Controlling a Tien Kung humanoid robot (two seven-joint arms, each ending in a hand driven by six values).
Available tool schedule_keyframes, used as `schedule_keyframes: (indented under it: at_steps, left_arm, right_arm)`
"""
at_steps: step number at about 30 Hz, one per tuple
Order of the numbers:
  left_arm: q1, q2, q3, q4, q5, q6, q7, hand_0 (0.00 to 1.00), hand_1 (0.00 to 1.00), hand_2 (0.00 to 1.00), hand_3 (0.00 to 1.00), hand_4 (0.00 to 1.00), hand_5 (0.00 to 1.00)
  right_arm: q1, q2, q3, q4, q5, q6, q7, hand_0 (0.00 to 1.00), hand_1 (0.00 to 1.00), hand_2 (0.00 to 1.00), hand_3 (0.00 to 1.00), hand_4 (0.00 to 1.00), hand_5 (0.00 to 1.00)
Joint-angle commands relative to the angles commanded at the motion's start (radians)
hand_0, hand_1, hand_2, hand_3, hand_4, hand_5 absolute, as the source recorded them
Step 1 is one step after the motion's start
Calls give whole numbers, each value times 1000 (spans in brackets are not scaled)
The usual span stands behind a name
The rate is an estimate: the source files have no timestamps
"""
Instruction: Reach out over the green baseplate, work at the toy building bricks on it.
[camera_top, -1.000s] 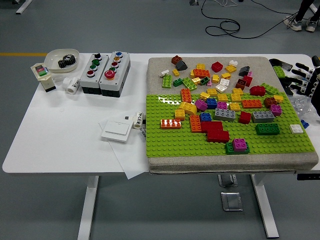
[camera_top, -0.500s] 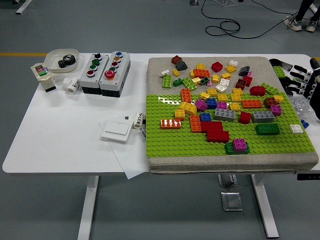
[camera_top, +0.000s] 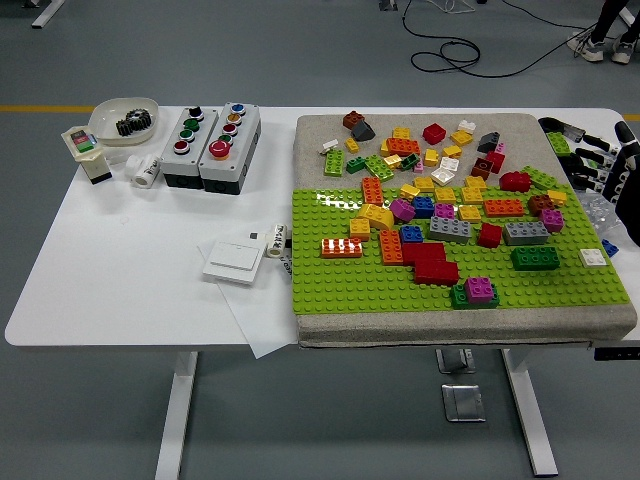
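Observation:
A green baseplate (camera_top: 380, 285) lies on a beige mat at the right half of the white table. Many toy bricks sit on it and on the mat behind it: an orange brick (camera_top: 342, 248), a dark red brick (camera_top: 436, 270), a dark green brick (camera_top: 535, 258), a magenta brick on a green one (camera_top: 479, 289), a grey brick (camera_top: 526, 233). My right hand (camera_top: 600, 160) is at the right edge, beside the mat's far right corner, fingers spread and holding nothing. My left hand is out of view.
Two grey button boxes (camera_top: 210, 144) stand at the back left, with a white bowl holding a gear (camera_top: 125, 120), a small white roll (camera_top: 145, 170) and a white switch plate (camera_top: 234, 260) on a sheet of paper. A person's shoes (camera_top: 610, 45) show at the top right.
My right hand has stayed at the right edge. The bricks have not moved.

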Motion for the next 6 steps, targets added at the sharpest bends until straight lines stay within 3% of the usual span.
schedule_keyframes:
  at_steps: [6]
  left_arm:
    - [0,0,1,0,-1,-1,-2,671,747,762,573,643,600]
  right_arm:
    - [-1,0,3,1,-1,2,4,839,801,857,884,998,998]
